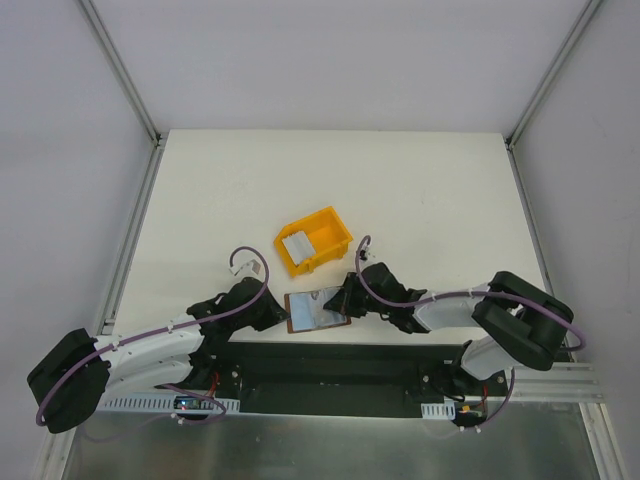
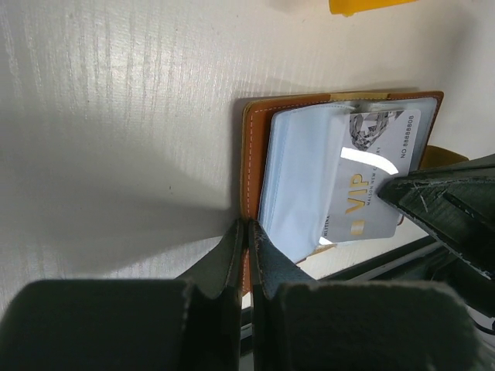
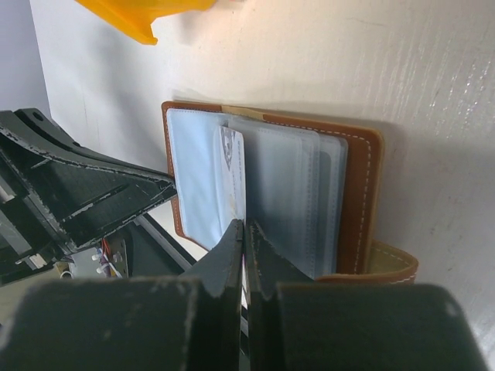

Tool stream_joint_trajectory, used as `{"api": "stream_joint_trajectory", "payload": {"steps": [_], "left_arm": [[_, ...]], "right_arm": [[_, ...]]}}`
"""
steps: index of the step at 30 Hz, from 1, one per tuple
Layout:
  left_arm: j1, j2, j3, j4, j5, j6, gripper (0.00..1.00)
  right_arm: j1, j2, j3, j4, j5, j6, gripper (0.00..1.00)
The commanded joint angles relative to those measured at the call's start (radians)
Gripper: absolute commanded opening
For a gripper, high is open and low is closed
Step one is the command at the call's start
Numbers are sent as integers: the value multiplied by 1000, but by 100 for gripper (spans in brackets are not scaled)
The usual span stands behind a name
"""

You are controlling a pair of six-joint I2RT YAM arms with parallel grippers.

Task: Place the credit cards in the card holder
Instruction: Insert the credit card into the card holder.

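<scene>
Card holder (image 1: 317, 309) is lying open, face up, right at the near edge of the desk (image 1: 400, 190), basically up against the black rail where the arms are bolted. Yellow bin (image 1: 340, 235) sits just beyond it, with what looks like another of the credit cards (image 1: 297, 246) inside.

Left fingers (image 2: 236, 247) are clenched on the brown stitched border of the holder, on its left side. My read is that it's there as an anchor, so the thing doesn't skate around or flop shut while the other arm works. Right fingers (image 3: 234, 247) are clenched too, and they look to be pinching the VIP card (image 2: 371, 174) by its right edge. The card is tilted over the clear sleeves (image 2: 298, 178). One end is tucked in among them and the printed half is out in the open, so I'd call it partway in at best. I can't tell which sleeve it's actually in.

On clearance, it's tight. The two sets of fingers come in from opposite sides and are near each other across the holder, so there isn't much slack for pushing sideways before they'd meet. The snap tab (image 3: 390, 263) pokes out under the holder on the right arm's side, so that's something to catch on. The near side is blocked by the rail and the bin crowds the far side, but past the bin the desk is wide open. If it were me, I'd slide the card in slow along the sleeve mouth and keep that left pinch on.
</scene>
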Motion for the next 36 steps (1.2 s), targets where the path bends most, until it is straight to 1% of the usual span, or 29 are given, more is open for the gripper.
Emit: {"api": "stream_joint_trajectory", "payload": {"steps": [1, 5, 9, 12, 13, 16, 17, 21, 24, 26, 27, 31, 33, 34, 36], "left_arm": [[10, 1, -11, 2, 4, -11, 0], [8, 1, -10, 2, 6, -10, 0], [8, -5, -13, 0, 8, -10, 0], [8, -11, -17, 2, 6, -11, 0], [9, -10, -17, 0, 6, -11, 0], [8, -14, -19, 2, 4, -14, 0], [8, -14, -20, 2, 4, -16, 0], [10, -10, -13, 8, 4, -17, 0], [8, -11, -13, 14, 3, -22, 0], [9, -11, -13, 14, 1, -25, 0], [10, -16, -14, 14, 0, -28, 0], [9, -22, -22, 14, 0, -28, 0], [9, -26, -22, 14, 1, -28, 0], [10, -29, -25, 14, 1, -28, 0], [9, -34, -28, 13, 1, -30, 0]], "right_arm": [[19, 49, -18, 39, 17, 13, 0], [17, 67, -26, 77, 40, 19, 0], [11, 43, -36, 76, 92, 1, 0], [-1, 27, -46, 73, 98, -7, 0], [-1, 24, -47, 71, 133, -8, 0], [0, 49, -32, 63, 115, -2, 0], [6, 65, -24, 63, 74, 7, 0], [58, 101, 2, 68, 75, 56, 2], [91, 109, 13, 66, 98, 96, 4], [103, 110, 13, 56, 150, 124, 5], [108, 110, 14, 53, 152, 128, 7], [114, 93, 43, -21, 170, 87, 21], [114, 47, 36, -53, 207, 58, 32], [112, 18, 45, -91, 222, 30, 36], [115, -34, 100, -261, 270, -28, 43]]}}
